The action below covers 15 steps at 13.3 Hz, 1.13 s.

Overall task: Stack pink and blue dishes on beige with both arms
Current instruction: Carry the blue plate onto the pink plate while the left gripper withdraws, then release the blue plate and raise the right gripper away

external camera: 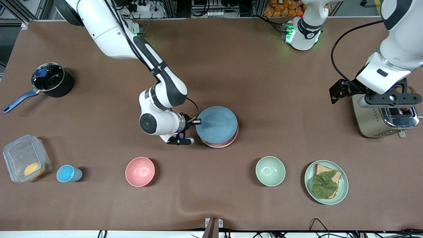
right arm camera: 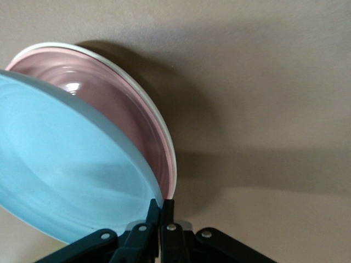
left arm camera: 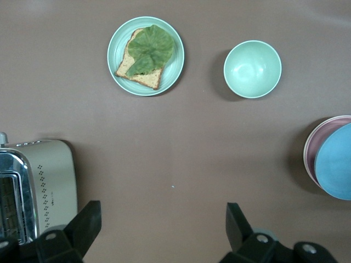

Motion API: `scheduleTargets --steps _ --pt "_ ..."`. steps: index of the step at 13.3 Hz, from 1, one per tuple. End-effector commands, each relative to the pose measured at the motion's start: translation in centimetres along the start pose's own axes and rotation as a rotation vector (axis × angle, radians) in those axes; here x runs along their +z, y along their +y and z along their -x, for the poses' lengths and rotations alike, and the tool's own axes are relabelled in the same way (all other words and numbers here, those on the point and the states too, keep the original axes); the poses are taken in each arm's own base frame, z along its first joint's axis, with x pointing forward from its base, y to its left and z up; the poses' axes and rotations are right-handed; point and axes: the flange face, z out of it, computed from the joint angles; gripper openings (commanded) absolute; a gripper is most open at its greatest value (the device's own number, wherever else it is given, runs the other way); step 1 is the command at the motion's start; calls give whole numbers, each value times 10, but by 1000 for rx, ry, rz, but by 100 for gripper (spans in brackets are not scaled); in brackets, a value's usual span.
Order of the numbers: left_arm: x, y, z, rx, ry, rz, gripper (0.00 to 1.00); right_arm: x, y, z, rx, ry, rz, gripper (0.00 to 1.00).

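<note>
The light blue plate (external camera: 216, 124) lies tilted on top of the pale pink plate (external camera: 218, 144) in the middle of the table. My right gripper (external camera: 197, 121) is shut on the blue plate's rim at the side toward the right arm's end. In the right wrist view the gripper (right arm camera: 160, 205) pinches the blue plate (right arm camera: 71, 175), with the pink plate (right arm camera: 115, 104) under it and the beige plate's cream rim (right arm camera: 164, 134) showing beneath that. My left gripper (external camera: 391, 99) hangs open over the toaster, its fingers (left arm camera: 88, 219) wide apart with nothing between them.
A toaster (external camera: 380, 122) stands at the left arm's end. Near the front camera sit a green plate with toast and lettuce (external camera: 326, 182), a green bowl (external camera: 270, 171), a pink bowl (external camera: 140, 171), a blue cup (external camera: 67, 173) and a clear box (external camera: 24, 162). A black pot (external camera: 49, 80) stands at the right arm's end.
</note>
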Motion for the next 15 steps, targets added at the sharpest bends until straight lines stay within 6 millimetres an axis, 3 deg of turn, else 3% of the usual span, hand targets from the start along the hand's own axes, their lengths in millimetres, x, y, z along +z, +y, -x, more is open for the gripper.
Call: scheduleTargets --steps 1,2,3,4,6,8,10,11,15 --pt "-15 -1 8 22 -15 -9 100 12 -8 4 22 23 -12 0" --pt "-15 -1 11 38 -31 -8 100 14 -7 3 36 22 -11 40" --pt "-17 -6 12 45 -36 -5 100 15 -10 5 42 22 -10 98" --pt "-21 -13 13 54 -29 -4 100 7 -15 7 43 33 -1 100" --pt "-21 -30 11 63 -29 -6 100 -22 -5 -2 54 51 2 100" --pt "-22 -42 10 47 -28 -11 100 -60 1 -8 43 77 40 100" --pt "-22 -49 10 54 -27 -10 100 -111 10 -12 10 115 132 100" --pt "-22 -51 10 53 -27 -11 100 -137 4 -9 -32 148 192 100" --pt "-22 -48 11 43 -35 22 100 -232 -3 20 -173 328 486 100"
